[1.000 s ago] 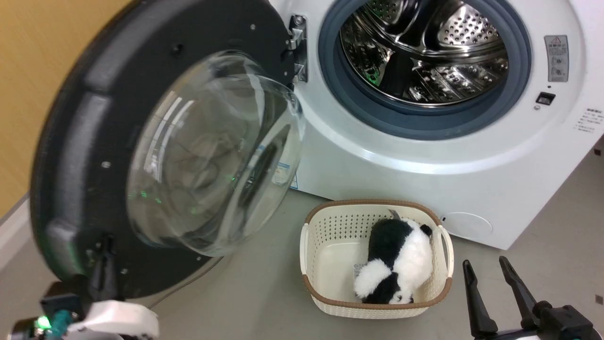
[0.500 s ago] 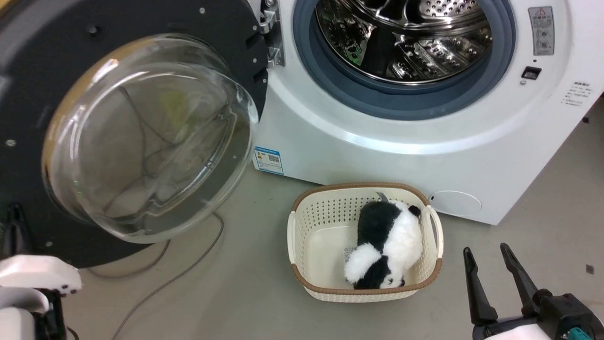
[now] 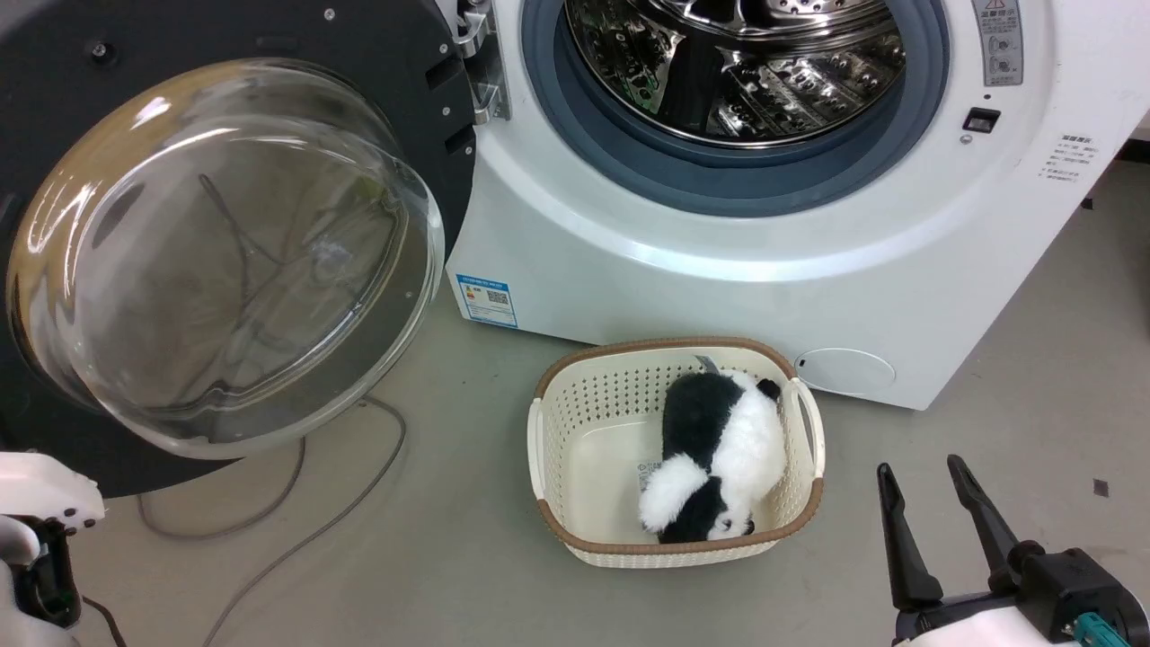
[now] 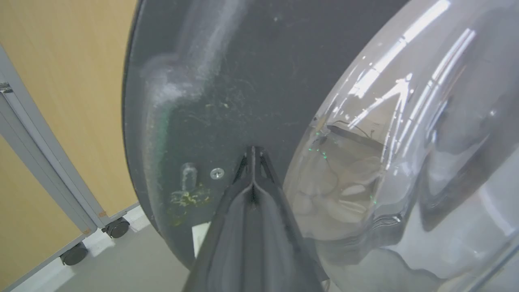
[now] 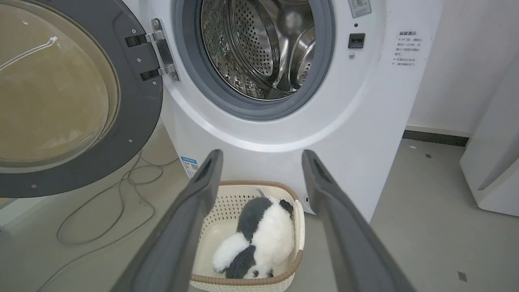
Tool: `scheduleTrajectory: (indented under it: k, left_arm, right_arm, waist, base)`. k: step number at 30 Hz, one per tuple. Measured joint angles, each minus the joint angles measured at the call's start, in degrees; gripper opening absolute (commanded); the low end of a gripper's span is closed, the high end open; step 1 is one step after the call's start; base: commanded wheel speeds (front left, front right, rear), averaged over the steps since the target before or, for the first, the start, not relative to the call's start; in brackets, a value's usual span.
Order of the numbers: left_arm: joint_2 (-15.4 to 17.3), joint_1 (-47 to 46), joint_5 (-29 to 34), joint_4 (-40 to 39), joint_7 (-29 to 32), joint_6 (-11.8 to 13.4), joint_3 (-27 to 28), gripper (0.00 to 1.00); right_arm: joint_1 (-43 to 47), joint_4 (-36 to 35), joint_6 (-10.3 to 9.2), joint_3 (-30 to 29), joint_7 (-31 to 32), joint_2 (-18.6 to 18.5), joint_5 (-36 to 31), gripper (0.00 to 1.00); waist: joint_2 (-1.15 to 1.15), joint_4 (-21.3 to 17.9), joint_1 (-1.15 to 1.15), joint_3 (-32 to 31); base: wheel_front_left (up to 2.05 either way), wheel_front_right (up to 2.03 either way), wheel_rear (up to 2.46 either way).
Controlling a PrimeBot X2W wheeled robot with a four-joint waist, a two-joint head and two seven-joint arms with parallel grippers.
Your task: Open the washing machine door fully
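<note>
The washing machine door (image 3: 269,36), a wide black rim around a bulging clear glass bowl (image 3: 225,261), stands swung far out to the left of the steel drum (image 3: 737,63) on its hinge (image 3: 481,63). The right wrist view has the door (image 5: 138,101) at the left, facing outward. My left gripper (image 4: 252,151) is shut with nothing between its fingers, its tips right at the door's black inner face (image 4: 243,81) beside the glass; whether they touch it is unclear. My right gripper (image 3: 921,465) hangs open at the lower right, over the floor, away from the door; its fingers (image 5: 202,182) frame the basket.
A cream basket (image 3: 539,440) holding a black-and-white panda plush (image 3: 719,449) sits on the floor before the machine. Grey cables (image 3: 296,530) lie under the door. A yellow partition on casters (image 4: 61,101) stands beyond the door's edge. A white appliance (image 5: 494,162) is at the right.
The head camera has shifted. The door has swung further away from the drum opening. My left gripper's fingers, once at the door's lower edge, have left the head view. The right gripper stays put.
</note>
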Motion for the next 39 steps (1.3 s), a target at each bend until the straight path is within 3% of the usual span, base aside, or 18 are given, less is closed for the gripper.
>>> scheduleTrajectory:
  k: [6, 12, 22, 32, 33, 34, 39]
  left_arm:
    - [-0.2, 0.0, 1.6, 0.4, 0.0, -1.0, 1.1, 0.00]
    - [-1.2, 2.3, 4.4, -4.7, 0.0, -2.6, 1.5, 0.00]
    - [-7.2, 9.2, 9.0, -17.0, 0.0, -5.2, -3.7, 0.00]
    - [-13.8, 16.4, 10.2, -27.8, 0.0, -6.4, -10.1, 0.00]
    - [-14.4, 16.9, 10.0, -28.3, 0.0, -6.5, -10.6, 0.07]
    - [-14.9, 17.4, 9.9, -28.8, 0.0, -6.5, -11.1, 1.00]
    - [-15.3, 19.9, 9.5, -29.9, 0.0, -6.5, -12.9, 1.00]
  right_arm:
    - [0.0, 0.3, 0.00, 0.0, 0.0, 0.0, 0.0, 1.00]
    - [0.1, 0.2, -0.01, -0.3, 0.0, 0.0, 0.1, 1.00]
    - [1.8, -0.5, 0.00, -1.1, 0.0, 0.0, 1.0, 1.00]
    - [2.4, -1.2, 0.00, -1.1, 0.0, 0.0, 1.0, 1.00]
    - [2.6, -1.2, 0.00, -1.1, 0.0, 0.0, 1.0, 1.00]
    - [2.7, -1.3, -0.01, -1.1, 0.0, 0.0, 1.0, 1.00]
    - [2.7, -1.5, 0.00, -0.9, 0.0, 0.0, 1.0, 1.00]
  waist:
    - [0.00, -0.3, 0.00, -0.7]
    - [0.00, -0.7, 0.00, -2.6]
    - [0.00, -0.6, 0.00, -7.1]
    - [0.00, -4.0, 0.00, -8.8]
    - [0.00, -4.4, 0.00, -8.9]
    - [0.00, -4.8, 0.00, -9.0]
    - [0.00, -6.9, 0.00, -9.2]
  base:
    - [0.00, 0.00, 0.00]
    - [0.00, 0.00, 0.00]
    - [0.00, 0.00, 0.00]
    - [0.00, 0.00, 0.00]
    - [0.00, 0.00, 0.00]
    - [0.00, 0.00, 0.00]
    - [0.00, 0.00, 0.00]
